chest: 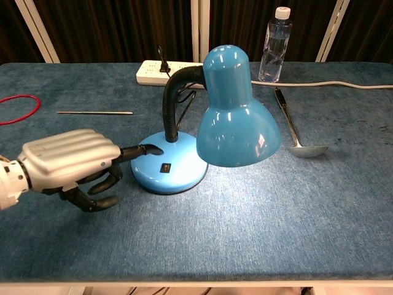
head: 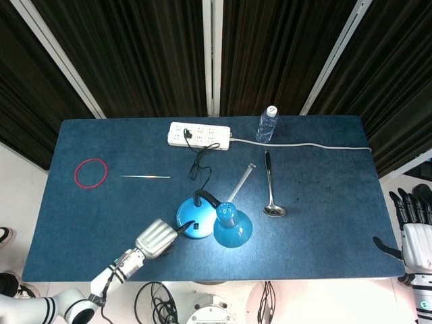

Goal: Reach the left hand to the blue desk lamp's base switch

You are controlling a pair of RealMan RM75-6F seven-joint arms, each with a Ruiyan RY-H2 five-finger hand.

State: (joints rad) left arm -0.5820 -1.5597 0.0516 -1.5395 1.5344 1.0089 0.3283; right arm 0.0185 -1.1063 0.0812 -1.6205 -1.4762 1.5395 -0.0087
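Blue desk lamp (chest: 230,117) stands upright, black switch (chest: 164,166) on its round base.
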